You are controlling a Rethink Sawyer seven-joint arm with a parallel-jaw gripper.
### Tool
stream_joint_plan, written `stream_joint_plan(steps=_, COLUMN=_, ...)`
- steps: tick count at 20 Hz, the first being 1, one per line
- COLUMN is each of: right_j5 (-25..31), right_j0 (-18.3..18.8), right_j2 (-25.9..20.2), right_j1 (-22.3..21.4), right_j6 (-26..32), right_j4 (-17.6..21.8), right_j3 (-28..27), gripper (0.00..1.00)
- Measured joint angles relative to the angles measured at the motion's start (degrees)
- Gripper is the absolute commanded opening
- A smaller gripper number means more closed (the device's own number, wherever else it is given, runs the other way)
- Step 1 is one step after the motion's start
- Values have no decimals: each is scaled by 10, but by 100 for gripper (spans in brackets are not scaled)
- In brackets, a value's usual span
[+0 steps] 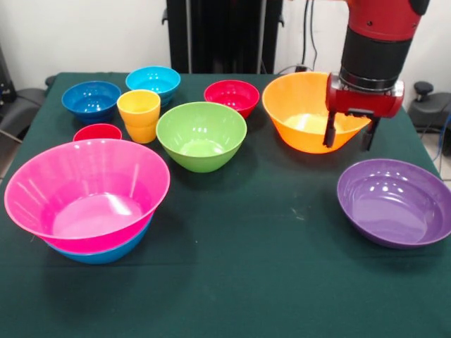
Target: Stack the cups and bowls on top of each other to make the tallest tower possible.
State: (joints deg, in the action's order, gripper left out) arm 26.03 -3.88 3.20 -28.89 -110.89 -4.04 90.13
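My gripper point(349, 136) hangs at the right rim of the large orange bowl point(299, 113), both fingers outside the wall. The bowl sits tilted, its right side lower, and is not gripped. A large pink bowl point(88, 193) is nested in a blue bowl point(106, 253) at the front left. The green bowl point(201, 135) stands mid-table and the purple bowl point(394, 203) at the front right. The small red bowl point(231, 95), dark blue bowl point(91, 98) and light blue bowl point(153, 79) stand at the back. The yellow cup point(139, 114) is upright. The red cup point(97, 132) is partly hidden behind the pink bowl.
The dark green tablecloth point(254, 282) covers the table. The robot's black pedestal point(225, 35) stands at the far side. Black chair parts show at the far left and right edges.
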Motion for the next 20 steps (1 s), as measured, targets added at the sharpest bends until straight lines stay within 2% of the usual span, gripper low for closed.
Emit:
stream_joint_plan(steps=10, right_j5=-30, right_j0=-15, right_j2=-2, right_j1=51, right_j6=0, right_j4=-25, right_j3=-3, gripper=100)
stream_joint_plan(steps=20, right_j5=-30, right_j0=-25, right_j2=-2, right_j1=56, right_j6=0, right_j4=-42, right_j3=-3, gripper=100)
